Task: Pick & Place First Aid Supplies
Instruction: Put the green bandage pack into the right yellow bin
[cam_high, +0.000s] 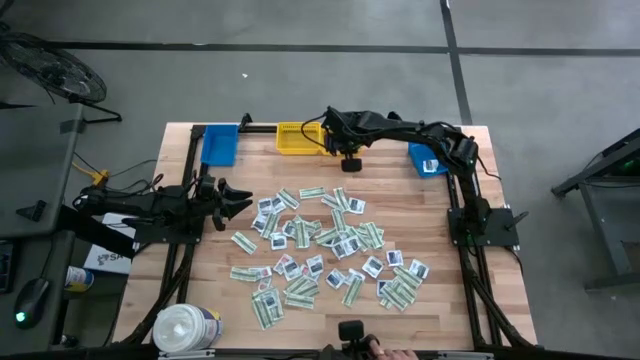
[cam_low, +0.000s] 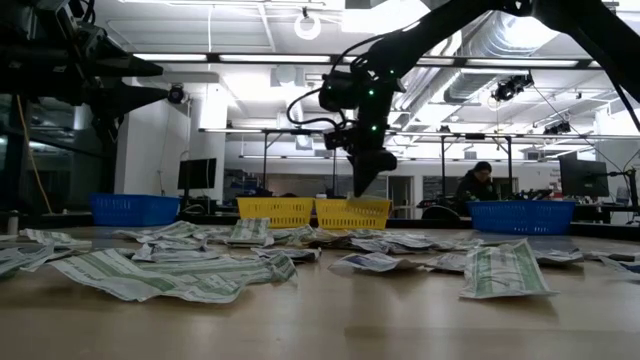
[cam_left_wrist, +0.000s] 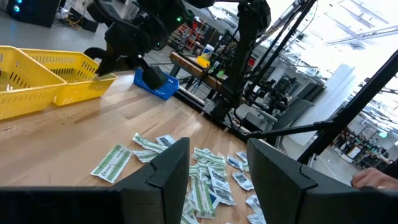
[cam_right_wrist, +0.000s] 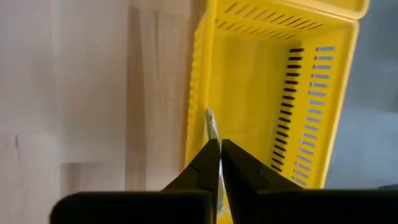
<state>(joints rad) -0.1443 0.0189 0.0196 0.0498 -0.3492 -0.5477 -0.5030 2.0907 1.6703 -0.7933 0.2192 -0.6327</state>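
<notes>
Right wrist view: right gripper (cam_right_wrist: 219, 152) fingers pinched on a packet (cam_right_wrist: 211, 127) over the yellow bin (cam_right_wrist: 311, 93), release pending; left gripper (cam_left_wrist: 217, 165) fingers spread, empty; most packets (cam_high: 330, 250) lie scattered on the surface (cam_high: 400, 195), so task barely begun.

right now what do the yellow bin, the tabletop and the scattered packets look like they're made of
Yellow bin: looks like moulded plastic, glossy, with slotted vent walls. Tabletop: pale wood, apparently joined planks, with visible grain and seams and a matte finish. Packets: thin printed paper, probably, since they lie flat yet crinkle and curl at the edges; a foil or plastic lining cannot be ruled out.
</notes>
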